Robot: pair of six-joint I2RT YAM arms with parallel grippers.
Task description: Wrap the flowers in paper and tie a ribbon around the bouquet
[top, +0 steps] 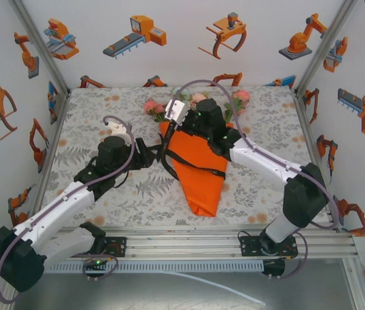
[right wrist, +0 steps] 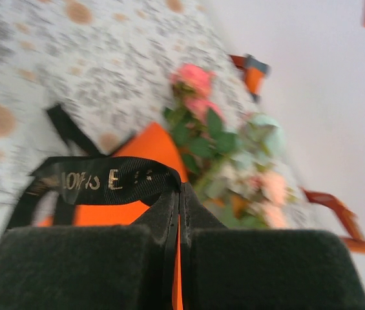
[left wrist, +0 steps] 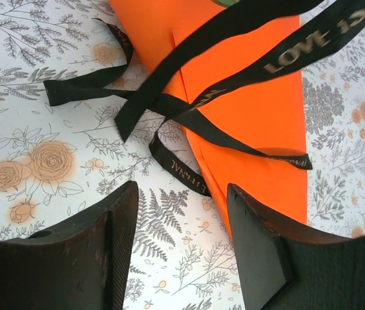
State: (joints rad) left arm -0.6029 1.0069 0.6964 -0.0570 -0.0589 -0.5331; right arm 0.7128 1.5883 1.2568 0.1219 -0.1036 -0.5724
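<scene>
The bouquet [top: 197,169], an orange paper [left wrist: 253,116] cone, lies mid-table with its tip toward the arms. Pink and pale flowers [top: 157,106] show at its far, wide end, blurred in the right wrist view as flowers [right wrist: 234,145]. A black ribbon [left wrist: 169,106] with pale lettering crosses the cone, its ends trailing on the cloth to the left. My right gripper [right wrist: 181,188] is shut on a loop of ribbon [right wrist: 104,181] above the cone's wide end. My left gripper [left wrist: 182,226] stands open just left of the cone, with bare cloth between its fingers [left wrist: 123,223].
A floral-print tablecloth [top: 104,123] covers the table. White walls [top: 169,58] with robot stickers close in the back and both sides. An aluminium rail [top: 188,240] runs along the near edge by the arm bases.
</scene>
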